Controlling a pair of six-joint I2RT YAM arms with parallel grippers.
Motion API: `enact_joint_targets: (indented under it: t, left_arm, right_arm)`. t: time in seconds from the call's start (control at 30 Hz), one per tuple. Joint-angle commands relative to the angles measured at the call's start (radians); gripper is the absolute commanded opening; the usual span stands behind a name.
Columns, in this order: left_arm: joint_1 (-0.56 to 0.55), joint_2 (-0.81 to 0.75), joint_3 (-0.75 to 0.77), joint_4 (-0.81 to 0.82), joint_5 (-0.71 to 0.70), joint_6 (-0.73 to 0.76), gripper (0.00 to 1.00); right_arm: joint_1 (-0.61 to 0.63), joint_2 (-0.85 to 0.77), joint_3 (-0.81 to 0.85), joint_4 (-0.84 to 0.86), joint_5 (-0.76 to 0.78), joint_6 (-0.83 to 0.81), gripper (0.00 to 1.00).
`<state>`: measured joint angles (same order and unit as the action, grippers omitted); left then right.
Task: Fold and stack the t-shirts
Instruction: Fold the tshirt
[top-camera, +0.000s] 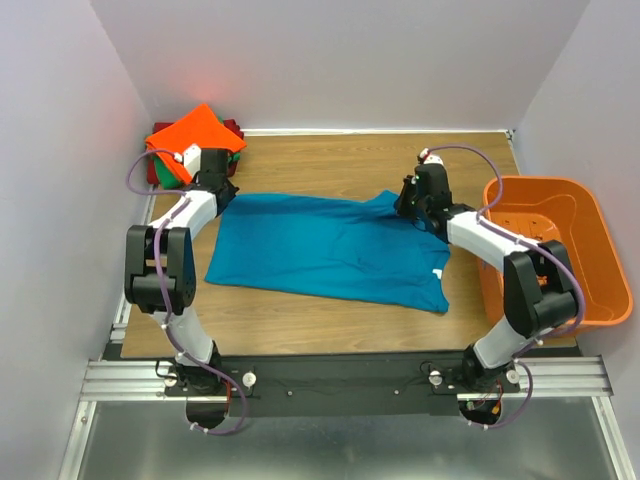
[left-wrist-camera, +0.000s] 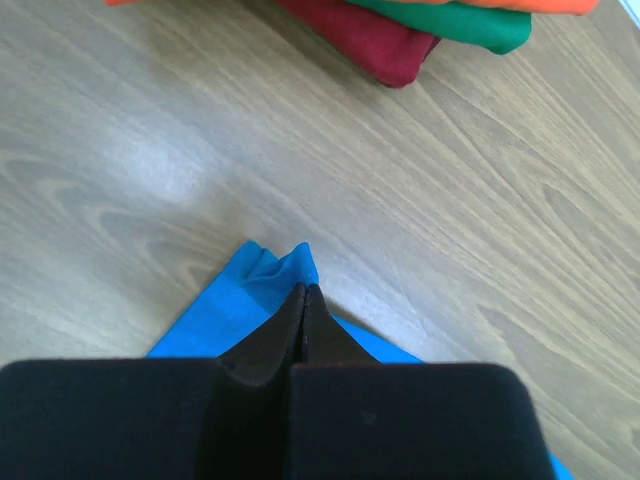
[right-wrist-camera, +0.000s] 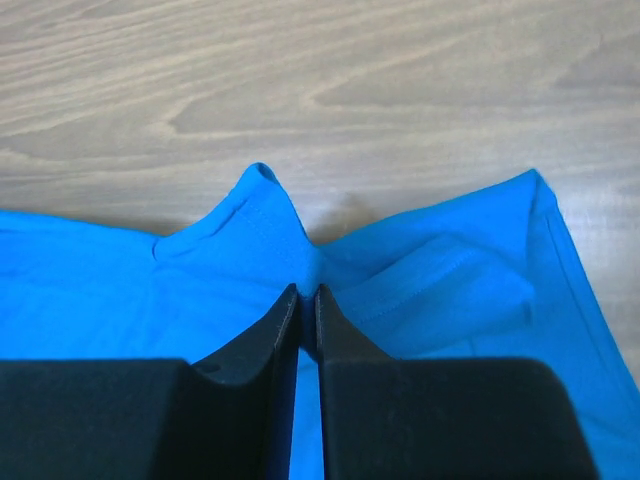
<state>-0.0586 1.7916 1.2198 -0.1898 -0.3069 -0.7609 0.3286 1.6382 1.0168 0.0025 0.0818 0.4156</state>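
Left end effector (left-wrist-camera: 303, 297) clamped on far-left corner of teal-blue t-shirt (top-camera: 330, 250), right end effector (right-wrist-camera: 307, 296) pinching its far-right edge; shirt spread on counter (top-camera: 330, 160), not yet folded; orange, green, dark red folded t-shirts (top-camera: 195, 137) stacked far left; judged: folding and stacking remain.

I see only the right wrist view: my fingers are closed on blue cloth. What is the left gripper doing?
Observer: The left gripper is shut on the far left corner of the teal-blue t-shirt.
Operator: Where are the folded shirts?
Observer: The folded stack lies in the far left corner of the table, orange on top, just beyond the left gripper.
Operator: What is on my right side?
Observer: An orange basket stands at the right edge; I see no shirt in it.
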Motion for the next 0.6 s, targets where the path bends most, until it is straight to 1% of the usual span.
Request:
enact_joint_targets:
  t: [0.0, 0.2, 0.57]
  left_arm:
    - [0.009, -0.073, -0.061, 0.039, 0.023, -0.051, 0.00]
    - [0.009, -0.135, -0.155, 0.065, 0.057, -0.078, 0.00]
    - [0.011, -0.225, -0.267, 0.079, 0.045, -0.110, 0.00]
  right_arm:
    - [0.015, -0.083, -0.063, 0.013, 0.058, 0.038, 0.17]
    - [0.030, -0.158, -0.148, 0.001, 0.065, 0.052, 0.17]
    - [0.086, -0.261, -0.277, 0.001, 0.047, 0.110, 0.17]
